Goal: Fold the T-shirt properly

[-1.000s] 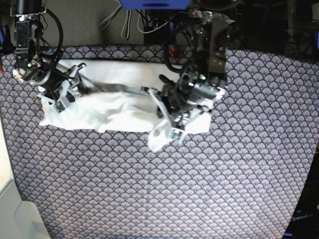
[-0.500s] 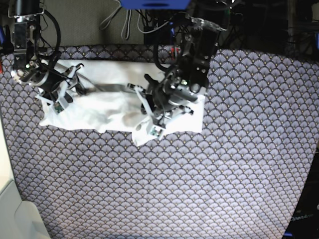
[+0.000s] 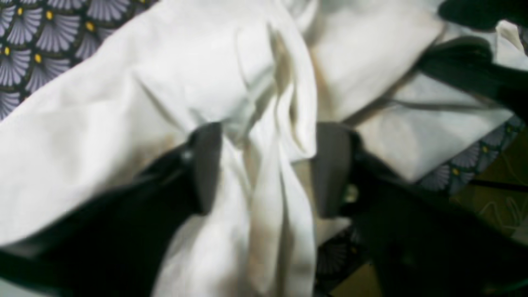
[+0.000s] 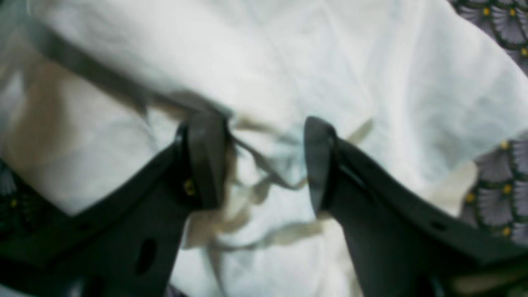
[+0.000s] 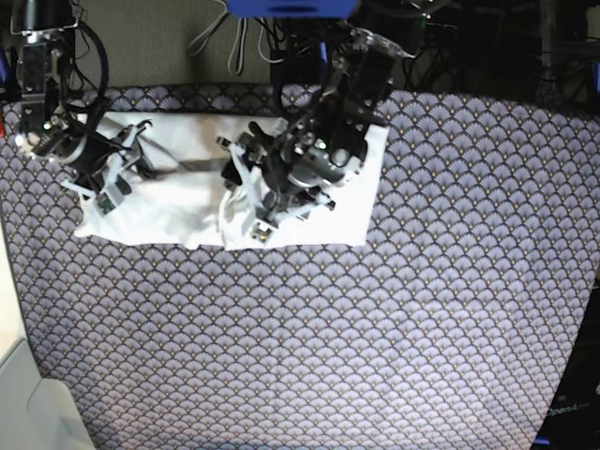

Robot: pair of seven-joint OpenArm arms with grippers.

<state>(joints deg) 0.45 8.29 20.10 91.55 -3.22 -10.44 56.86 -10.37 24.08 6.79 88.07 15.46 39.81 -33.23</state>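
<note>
Spread flat along the far edge of the patterned tablecloth (image 5: 375, 328), nearer its far-left corner: the T-shirt (image 5: 347, 211), white and creased, part-folded into a long band; right end doubled over into a smooth rectangle, left end rumpled against the cloth's left edge.

Over the middle of the band, the left gripper (image 5: 246, 204), tilted down toward the near-left; jaws apart in the wrist view, a loose ridge of bunched fabric standing between the fingers (image 3: 206, 165); no pinch visible, cloth slack on both sides of the ridge; purple fan pattern showing at the upper-left and lower-right corners of that view.

At the left end of the band, the right gripper (image 5: 114, 184), low on the shirt; jaws apart here too, fingertips (image 4: 206, 161) pressed down on or just above the white fabric, thin creases fanning out between them; cannot tell whether any fold is caught, picture blurred.

Behind the far edge, dark cables (image 5: 234, 42) and a blue bracket (image 5: 291, 7); at the near-left corner, a pale grey bin (image 5: 28, 412).
</note>
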